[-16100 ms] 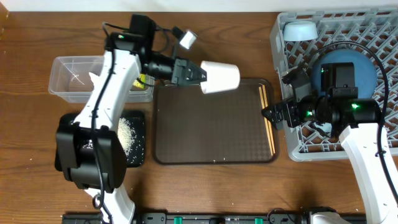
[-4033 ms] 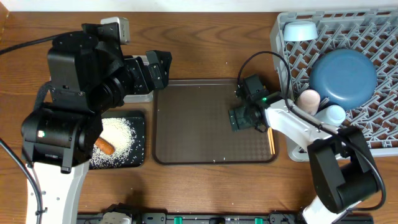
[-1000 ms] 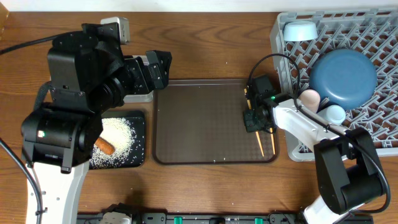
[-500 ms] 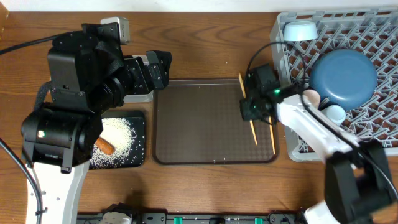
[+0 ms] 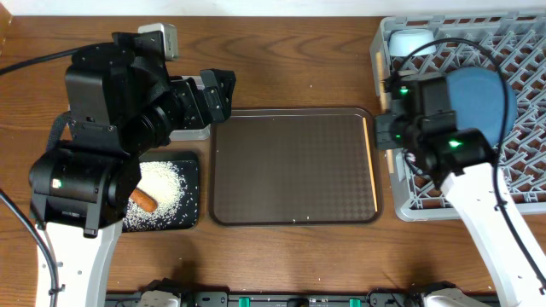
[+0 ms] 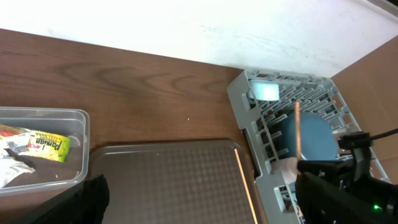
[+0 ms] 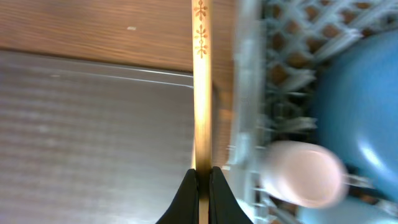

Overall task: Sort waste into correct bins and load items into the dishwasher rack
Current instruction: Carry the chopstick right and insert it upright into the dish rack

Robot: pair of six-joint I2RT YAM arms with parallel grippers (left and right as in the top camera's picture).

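Observation:
My right gripper (image 7: 202, 180) is shut on one wooden chopstick (image 7: 201, 93), which points away from the wrist camera over the left wall of the grey dishwasher rack (image 7: 273, 74). In the overhead view that arm (image 5: 409, 119) hovers at the rack's left edge (image 5: 381, 51). A second chopstick (image 5: 373, 170) lies along the brown tray's right rim. The rack holds the dark-blue bowl (image 5: 486, 98), the small light-blue bowl (image 5: 409, 41) and the white cup (image 7: 301, 174). My left gripper (image 6: 205, 208) is open and empty, high above the tray. The wrapper (image 6: 37, 144) lies in the clear tub (image 6: 78, 130).
The brown serving tray (image 5: 290, 166) fills the middle of the table. A black tray (image 5: 192, 213) at the front left holds rice (image 5: 166, 183) and a carrot piece (image 5: 142, 199). My bulky left arm (image 5: 111, 102) covers most of the clear tub.
My right gripper has lifted one chopstick off the brown tray and carried it right and back to the rack's left edge. The other chopstick stays on the tray. The left arm is still.

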